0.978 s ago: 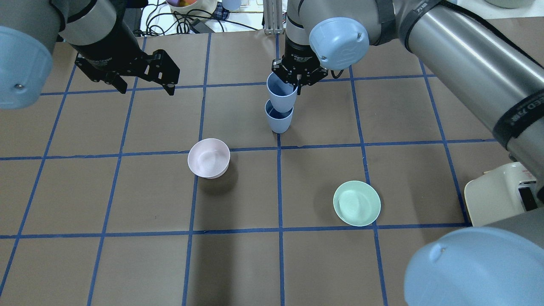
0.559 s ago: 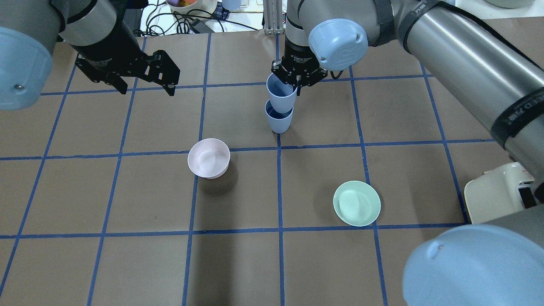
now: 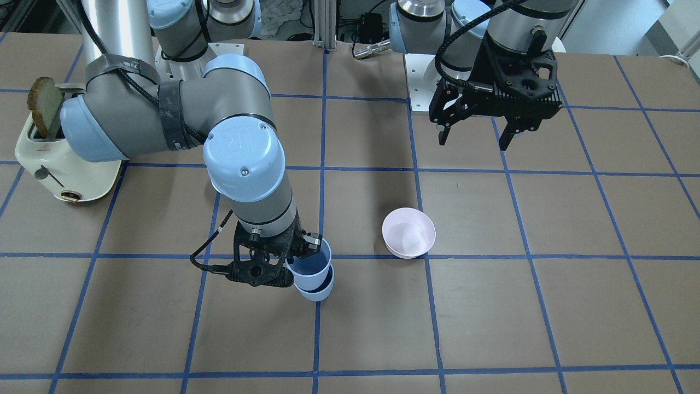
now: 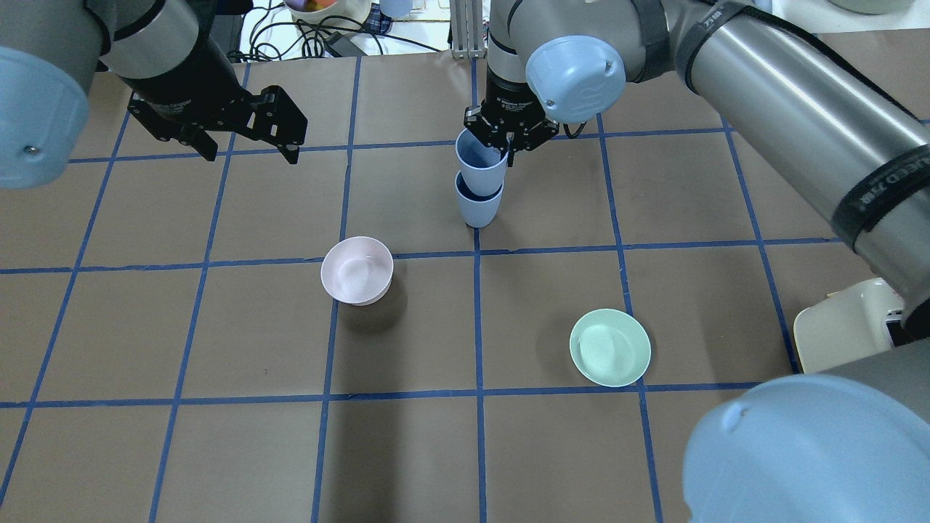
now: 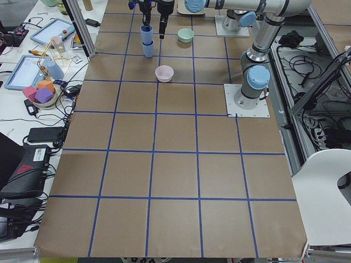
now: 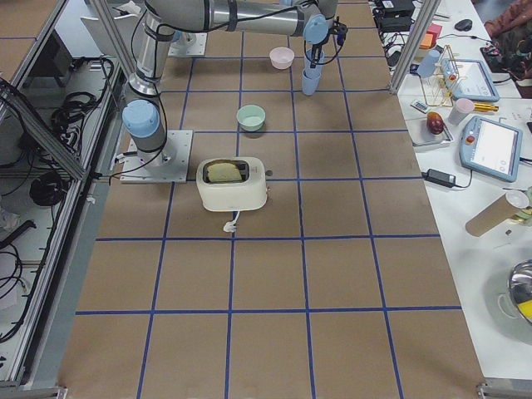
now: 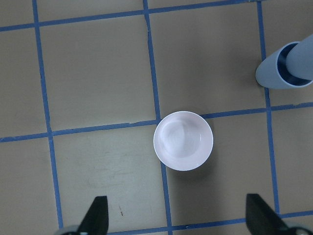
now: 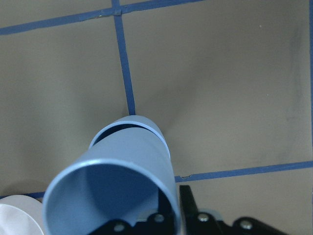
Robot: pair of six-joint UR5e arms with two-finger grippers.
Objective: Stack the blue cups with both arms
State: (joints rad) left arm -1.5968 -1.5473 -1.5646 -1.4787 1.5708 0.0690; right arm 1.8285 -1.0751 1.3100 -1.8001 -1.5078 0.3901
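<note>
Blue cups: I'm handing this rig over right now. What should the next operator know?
Right gripper: shut on the rim of the upper cup.
Left gripper: open, empty, hanging above the table, away from the cups.
Cups: the upper cup sits partway inside the lower cup, which stands on the table.
Done: one cup picked up and nesting begun.
Left: probably seat the upper cup fully, open the fingers, lift clear.

My right arm (image 4: 785, 94) stretches to the far middle, wrist pointing down, right hand (image 4: 508, 140) pinching the rim of the upper cup (image 4: 479, 167). My left hand (image 4: 251, 155) hovers far left, fingers (image 4: 290, 147) spread wide, pointing down.
</note>
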